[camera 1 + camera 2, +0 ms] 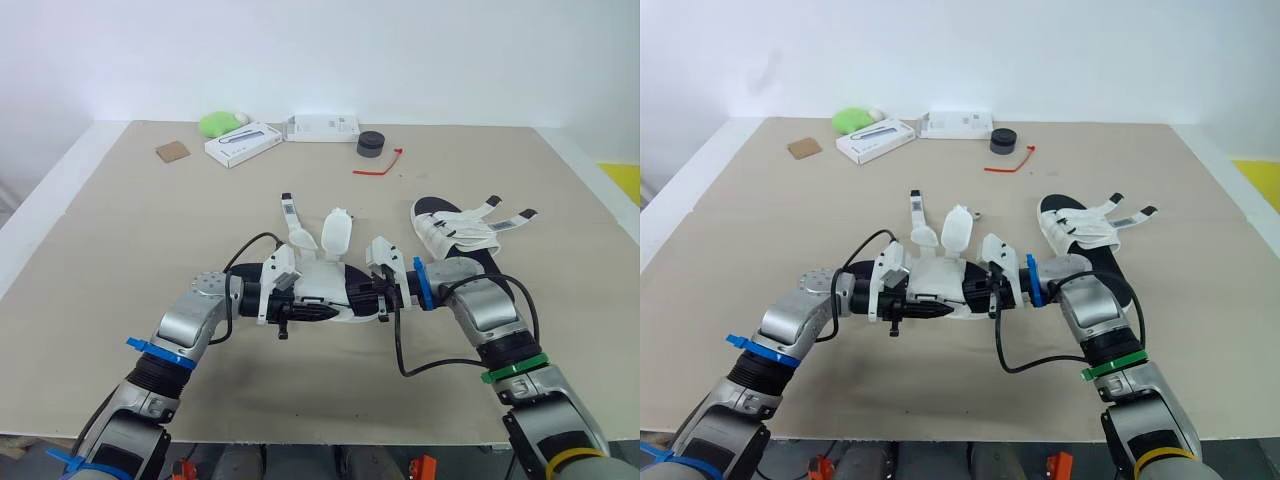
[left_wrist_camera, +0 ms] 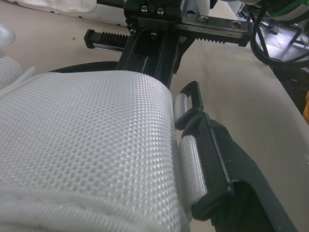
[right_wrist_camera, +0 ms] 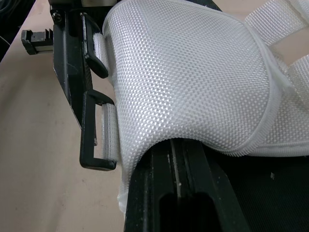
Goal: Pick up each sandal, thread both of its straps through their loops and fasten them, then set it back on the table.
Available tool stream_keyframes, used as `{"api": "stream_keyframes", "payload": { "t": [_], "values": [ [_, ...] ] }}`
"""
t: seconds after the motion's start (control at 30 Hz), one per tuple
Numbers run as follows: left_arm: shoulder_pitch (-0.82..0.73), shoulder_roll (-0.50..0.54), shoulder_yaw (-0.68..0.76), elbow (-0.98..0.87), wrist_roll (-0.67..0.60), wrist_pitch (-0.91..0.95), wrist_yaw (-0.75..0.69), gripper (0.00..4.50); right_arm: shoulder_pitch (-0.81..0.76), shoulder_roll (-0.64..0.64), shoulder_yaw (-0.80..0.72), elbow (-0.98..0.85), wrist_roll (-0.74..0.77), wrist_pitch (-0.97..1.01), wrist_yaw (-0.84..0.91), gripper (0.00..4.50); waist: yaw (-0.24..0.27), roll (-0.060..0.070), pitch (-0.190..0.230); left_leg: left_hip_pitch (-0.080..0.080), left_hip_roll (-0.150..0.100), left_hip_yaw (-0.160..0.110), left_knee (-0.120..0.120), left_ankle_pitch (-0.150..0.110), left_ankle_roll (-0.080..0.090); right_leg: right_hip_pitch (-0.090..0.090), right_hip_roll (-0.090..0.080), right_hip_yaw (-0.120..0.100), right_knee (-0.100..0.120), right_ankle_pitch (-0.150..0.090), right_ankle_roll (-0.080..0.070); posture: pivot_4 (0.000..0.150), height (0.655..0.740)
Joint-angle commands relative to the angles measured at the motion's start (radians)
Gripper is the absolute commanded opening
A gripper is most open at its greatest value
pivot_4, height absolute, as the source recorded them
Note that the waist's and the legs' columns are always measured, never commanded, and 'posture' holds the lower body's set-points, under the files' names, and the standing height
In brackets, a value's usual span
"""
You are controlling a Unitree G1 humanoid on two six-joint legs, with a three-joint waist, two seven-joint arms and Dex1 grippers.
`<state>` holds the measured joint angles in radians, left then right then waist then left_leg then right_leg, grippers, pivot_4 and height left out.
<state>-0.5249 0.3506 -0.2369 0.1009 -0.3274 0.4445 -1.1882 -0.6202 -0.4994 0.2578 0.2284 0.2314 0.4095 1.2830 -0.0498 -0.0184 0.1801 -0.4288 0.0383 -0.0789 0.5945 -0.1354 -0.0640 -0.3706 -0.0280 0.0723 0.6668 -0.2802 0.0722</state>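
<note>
Between my two arms, near the middle of the surface (image 1: pixel 150 230), my left pincer (image 1: pixel 288 308) is opening and my right pincer (image 1: pixel 382 298) pinches a sandal (image 1: pixel 325 280). Its straps (image 1: pixel 290 215) stick up loose, and none goes through the loops (image 2: pixel 190 96) yet. A second sandal (image 1: pixel 455 235) lies just beside my right arm, straps loose too. I think both shoes are left to do. Far at the back sit a green lump (image 1: pixel 217 123), a white box (image 1: pixel 243 143), a black round thing (image 1: pixel 371 144) and a red tie (image 1: pixel 380 165). Nothing blocks me.
</note>
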Motion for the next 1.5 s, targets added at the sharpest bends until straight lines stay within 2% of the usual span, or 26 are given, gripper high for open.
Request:
{"api": "stream_keyframes", "payload": {
  "t": [0.03,0.07,0.13,0.17,0.2,0.53,0.73,0.87,1.0,1.13,1.5],
  "values": [
    [-0.002,0.03,0.033,-0.019,-0.014,-0.014,0.006,2.66,0.031,0.022,0.072,0.019,-0.021,0.03,0.024,0.0,0.0,0.0,0.0,0.0,0.001,0.0,0.0,0.0,0.0,0.0,0.001,0.0,0.0,0.0,0.0,0.15,0.74],
    [-0.001,0.047,0.039,-0.02,-0.009,-0.022,0.008,3.25,0.031,0.023,0.072,0.019,-0.021,0.03,0.024,0.0,0.0,0.0,0.0,0.0,0.003,0.0,0.0,0.0,0.0,-0.001,0.002,0.0,0.0,0.0,-0.001,0.15,0.74],
    [-0.002,0.077,0.062,-0.022,-0.015,-0.017,0.014,3.7,0.031,0.026,0.072,0.02,-0.022,0.029,0.025,0.0,-0.001,0.0,0.0,0.0,0.006,0.0,-0.001,0.0,0.0,-0.001,0.005,0.0,0.0,0.001,-0.003,0.15,0.74],
    [-0.002,0.096,0.08,-0.025,-0.026,-0.004,0.016,4.21,0.031,0.027,0.072,0.02,-0.022,0.029,0.025,0.0,-0.001,0.0,0.0,0.001,0.006,0.0,-0.002,0.0,0.0,-0.002,0.006,0.0,0.0,0.001,-0.004,0.15,0.74],
    [-0.001,0.114,0.098,-0.029,-0.037,0.007,0.018,4.48,0.032,0.028,0.072,0.02,-0.023,0.029,0.025,0.0,-0.001,0.0,0.0,0.001,0.008,0.0,-0.003,0.0,0.0,-0.002,0.007,0.0,0.0,0.0,-0.005,0.15,0.74],
    [0.068,0.389,0.246,-0.189,-0.329,0.394,-0.123,4.48,0.034,0.041,0.078,0.025,-0.028,0.025,0.029,0.0,-0.008,-0.001,0.0,0.003,0.01,0.0,-0.008,-0.002,-0.003,-0.002,0.009,0.0,0.0,-0.003,-0.01,0.15,0.74],
    [-0.065,0.262,0.369,0.028,-0.364,0.461,0.097,4.48,0.017,0.055,0.084,0.042,-0.033,0.012,0.039,0.0,-0.008,-0.003,-0.001,0.005,0.011,0.0,-0.008,-0.002,-0.003,-0.002,0.01,-0.001,0.001,-0.004,-0.011,0.15,0.74],
    [-0.151,0.173,0.378,0.193,-0.283,0.416,0.267,4.48,0.012,0.054,0.089,0.043,-0.038,0.007,0.046,0.0,-0.013,-0.005,-0.001,0.005,0.012,0.0,-0.008,-0.002,-0.003,-0.002,0.012,-0.001,0.001,-0.004,-0.011,0.15,0.74],
    [-0.225,0.105,0.402,0.31,-0.285,0.489,0.377,4.48,0.013,0.052,0.096,0.032,-0.036,0.012,0.055,0.0,-0.016,-0.005,-0.001,0.005,0.012,0.0,-0.009,-0.003,-0.004,-0.002,0.012,-0.001,0.002,-0.005,-0.012,0.15,0.74],
    [-0.274,0.072,0.428,0.382,-0.3,0.55,0.424,4.48,0.023,0.046,0.141,0.03,-0.071,0.015,0.058,0.0,-0.02,-0.006,-0.001,0.005,0.012,0.0,-0.009,-0.003,-0.005,-0.002,0.012,0.0,0.002,-0.005,-0.012,0.15,0.74],
    [-0.348,0.022,0.496,0.472,-0.32,0.577,0.459,4.48,0.017,0.039,0.203,0.1,-0.136,0.009,0.064,0.0,-0.026,-0.006,-0.002,0.006,0.012,0.0,-0.009,-0.004,-0.006,-0.001,0.013,0.0,0.002,-0.006,-0.012,0.15,0.74]
  ]
}}
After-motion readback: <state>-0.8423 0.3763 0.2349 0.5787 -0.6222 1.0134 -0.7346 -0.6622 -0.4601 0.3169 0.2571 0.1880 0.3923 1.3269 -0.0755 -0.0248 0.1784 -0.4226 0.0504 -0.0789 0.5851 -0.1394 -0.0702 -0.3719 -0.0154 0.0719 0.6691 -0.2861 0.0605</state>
